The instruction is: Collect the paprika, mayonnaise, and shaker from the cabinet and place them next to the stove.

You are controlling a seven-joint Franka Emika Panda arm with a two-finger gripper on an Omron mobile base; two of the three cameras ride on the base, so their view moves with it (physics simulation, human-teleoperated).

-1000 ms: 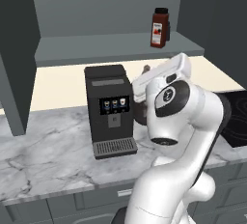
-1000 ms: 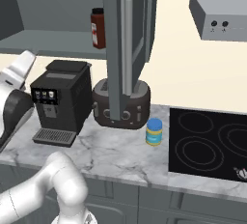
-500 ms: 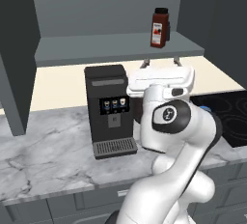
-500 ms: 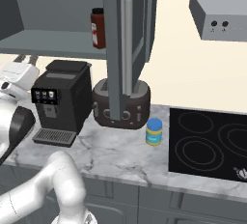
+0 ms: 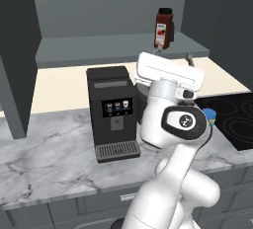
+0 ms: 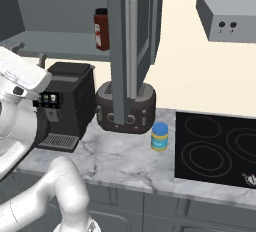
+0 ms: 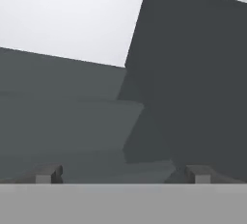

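My gripper [image 7: 120,175] was spread wide and held nothing; in the hand view the two fingertips [image 7: 47,174] stood far apart with only the grey inside of the cabinet [image 7: 193,73] between them. The paprika [image 5: 163,28] stood upright on the shelf, near its right end — almost directly above my hand, as the left base view showed it. Its long axis ran straight up, so I judged the grasp would have to come in level, fingers either side of the bottle (not from the top). The mayonnaise [image 6: 160,136] was already down on the counter [image 6: 120,161], between the toaster [image 6: 125,107] and the stove [image 6: 220,146]. The shaker — I could not pick it out.
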